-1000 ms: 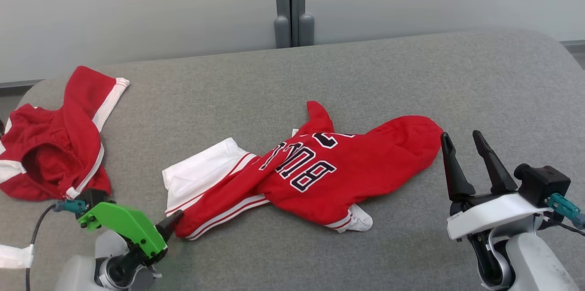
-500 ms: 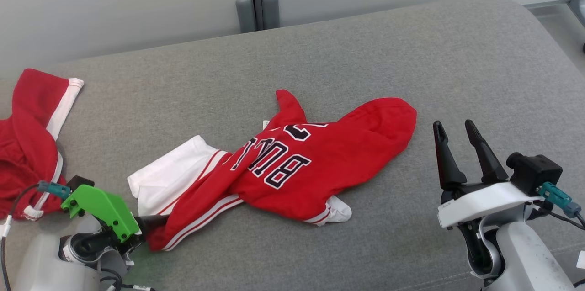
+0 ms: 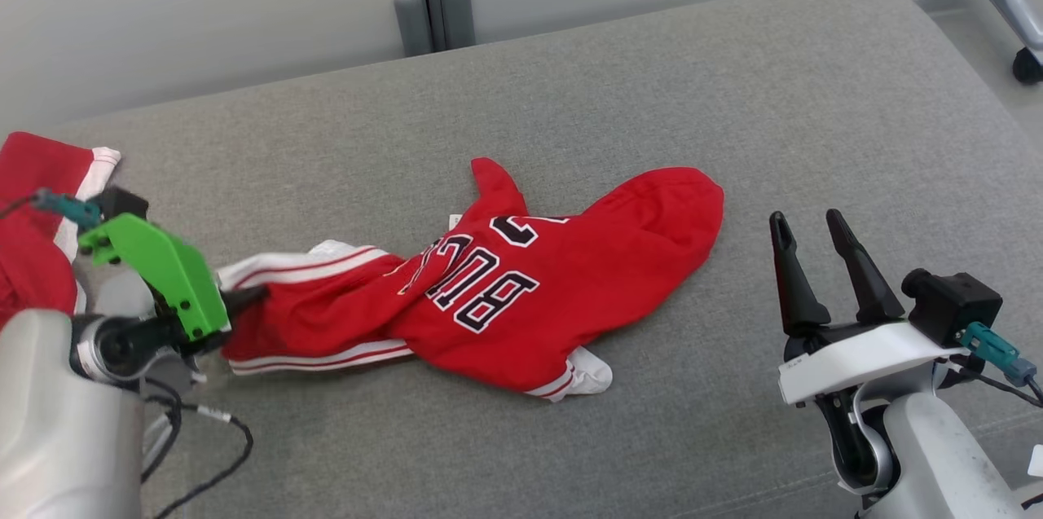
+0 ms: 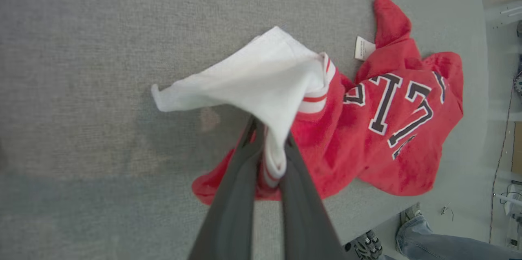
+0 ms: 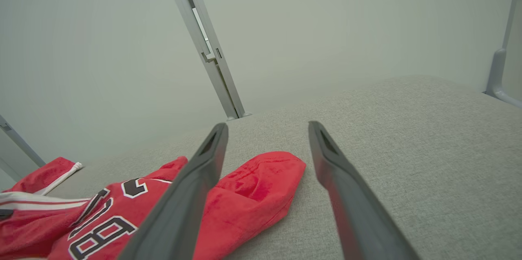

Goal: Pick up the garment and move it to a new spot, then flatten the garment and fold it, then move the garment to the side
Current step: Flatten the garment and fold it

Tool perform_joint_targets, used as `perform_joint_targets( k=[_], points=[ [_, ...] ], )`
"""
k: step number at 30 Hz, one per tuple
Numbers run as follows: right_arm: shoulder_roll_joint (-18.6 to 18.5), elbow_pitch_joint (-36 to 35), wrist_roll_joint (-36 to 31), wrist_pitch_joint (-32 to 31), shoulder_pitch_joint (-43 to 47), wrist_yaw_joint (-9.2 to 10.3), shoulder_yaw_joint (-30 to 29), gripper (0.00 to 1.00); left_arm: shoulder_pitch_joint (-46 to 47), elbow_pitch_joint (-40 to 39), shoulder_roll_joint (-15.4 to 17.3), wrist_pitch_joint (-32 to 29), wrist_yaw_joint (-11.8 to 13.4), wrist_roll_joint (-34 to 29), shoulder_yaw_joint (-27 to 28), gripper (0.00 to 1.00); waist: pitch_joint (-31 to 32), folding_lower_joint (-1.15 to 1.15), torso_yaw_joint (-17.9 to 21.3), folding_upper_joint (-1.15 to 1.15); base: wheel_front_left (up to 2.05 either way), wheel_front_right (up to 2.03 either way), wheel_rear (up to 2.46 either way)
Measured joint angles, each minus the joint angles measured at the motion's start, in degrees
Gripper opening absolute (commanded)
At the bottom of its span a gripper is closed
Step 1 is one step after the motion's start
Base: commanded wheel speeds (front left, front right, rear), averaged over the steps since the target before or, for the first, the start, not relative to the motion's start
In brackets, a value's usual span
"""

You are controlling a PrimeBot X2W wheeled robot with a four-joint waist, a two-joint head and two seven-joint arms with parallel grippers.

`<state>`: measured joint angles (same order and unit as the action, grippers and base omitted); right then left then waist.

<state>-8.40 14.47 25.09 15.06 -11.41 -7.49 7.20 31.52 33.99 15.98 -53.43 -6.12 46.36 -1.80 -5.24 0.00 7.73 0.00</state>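
Note:
A red garment with dark lettering and white striped trim lies crumpled mid-table, seen also in the left wrist view and the right wrist view. My left gripper is shut on its left striped edge, which is lifted off the surface; between the fingers a white striped fold is pinched, and a white panel hangs over them. My right gripper stands open to the right of the garment, apart from it, with nothing between its fingers.
A second red garment with white trim lies at the table's left edge behind my left arm. The grey padded table has free room at the right and front. A person's shoes and jeans show past the table edge.
My left gripper has closed on the garment's left edge and raised it toward the left, folding the white panel over. The head camera has swung right. The right gripper has stayed open.

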Motion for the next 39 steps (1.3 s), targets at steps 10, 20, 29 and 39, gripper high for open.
perform_joint_targets(
  k=[10,20,29,39],
  points=[
    [0.4,-1.2,0.2,0.0,-2.7,0.0,0.7,1.0,12.5,-5.1,6.0,4.7,4.4,-7.3,-0.3,0.0,-4.7,0.0,3.2,0.0,0.0,0.0,0.0],
    [2.1,-2.5,0.6,0.0,-7.0,0.0,2.5,1.0,25.4,4.5,7.1,13.5,4.5,-10.2,0.0,0.18,-11.6,0.0,9.0,0.0,0.0,0.0,0.0],
    [2.4,-1.3,0.6,0.0,-7.3,0.0,3.3,1.0,24.4,14.2,5.1,20.2,0.0,-11.7,-4.6,1.0,-14.0,0.0,12.2,0.0,0.0,0.0,0.0],
    [-0.6,0.6,0.0,0.0,-3.8,0.0,1.7,1.0,16.4,2.9,3.8,32.8,-1.2,-7.1,-13.9,1.0,-9.5,0.0,9.0,0.0,0.0,0.0,0.0]
  ],
)
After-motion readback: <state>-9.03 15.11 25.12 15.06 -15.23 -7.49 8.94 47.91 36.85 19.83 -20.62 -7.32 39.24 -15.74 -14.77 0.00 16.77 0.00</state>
